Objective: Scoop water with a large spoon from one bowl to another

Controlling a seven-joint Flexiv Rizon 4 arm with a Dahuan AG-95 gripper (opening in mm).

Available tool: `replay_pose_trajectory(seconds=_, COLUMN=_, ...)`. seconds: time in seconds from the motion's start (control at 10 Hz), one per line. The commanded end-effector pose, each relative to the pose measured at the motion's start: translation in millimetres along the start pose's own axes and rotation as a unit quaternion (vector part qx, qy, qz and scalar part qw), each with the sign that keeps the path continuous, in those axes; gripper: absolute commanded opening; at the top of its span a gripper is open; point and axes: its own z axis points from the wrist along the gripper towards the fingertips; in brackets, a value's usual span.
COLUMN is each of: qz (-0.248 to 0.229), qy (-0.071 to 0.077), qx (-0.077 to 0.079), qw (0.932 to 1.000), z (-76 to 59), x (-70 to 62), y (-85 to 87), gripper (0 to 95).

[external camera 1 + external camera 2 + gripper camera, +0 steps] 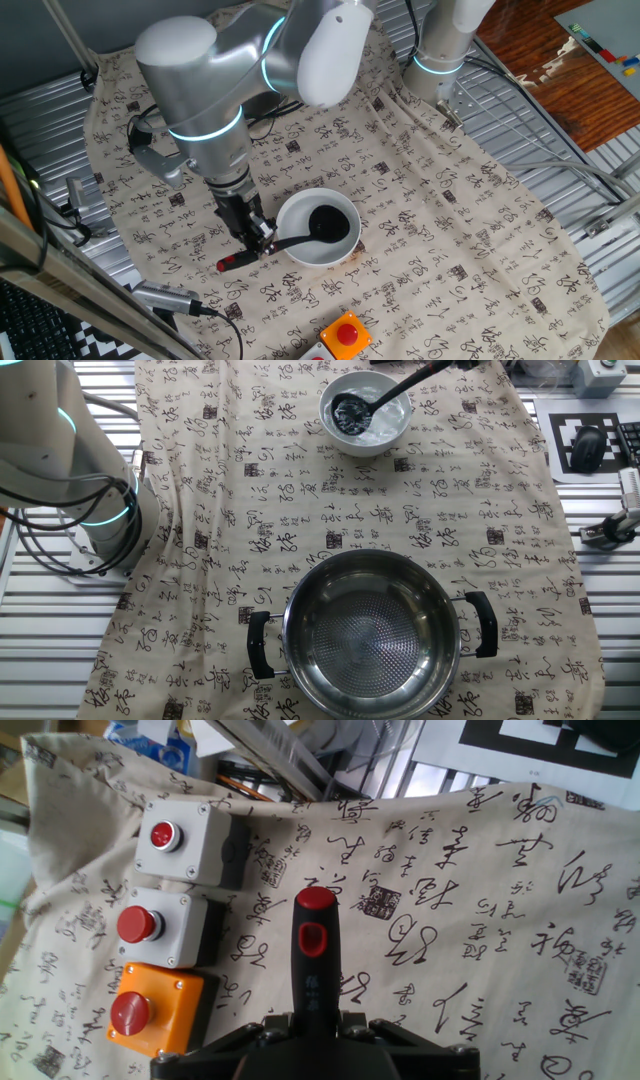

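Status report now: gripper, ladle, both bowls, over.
Gripper shut on ladle handle. Scoop down inside white bowl, in the water. Steel pot empty, standing away from the bowl. Nothing between them on the cloth.

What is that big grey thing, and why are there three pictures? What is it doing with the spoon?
The big grey thing is a robot arm. At its end is a hand with two fingers, and it is gripping the thin handle of a black ladle. The ladle's round scoop sits down in a white bowl that has water in it.

Three cameras took the pictures at the same moment. One looks down at the table from the arm's side. Another looks from the opposite side, so the bowl is far away and a shiny steel pot with two black handles is close. The pot looks empty. The third camera sits on the hand itself, so you see the ladle's red tip sticking out, and three button boxes beyond it.

A cloth printed with writing covers the table.
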Motion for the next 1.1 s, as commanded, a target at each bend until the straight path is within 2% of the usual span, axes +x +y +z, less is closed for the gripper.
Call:
replay_pose_trajectory(seconds=0.1, qz=0.002, qy=0.003, qx=0.003, qw=1.0000, z=-0.5, x=-0.6, y=0.4, gripper=0.0)
replay_pose_trajectory(seconds=0.9, qz=0.019, qy=0.005, qx=-0.015, qw=0.9997, z=-3.7, x=-1.5, y=5.1, gripper=0.0)
replay_pose_trajectory(seconds=1.1, qz=0.024, qy=0.007, qx=-0.025, qw=0.9994, z=-5.3, x=-0.9, y=7.5, gripper=0.0)
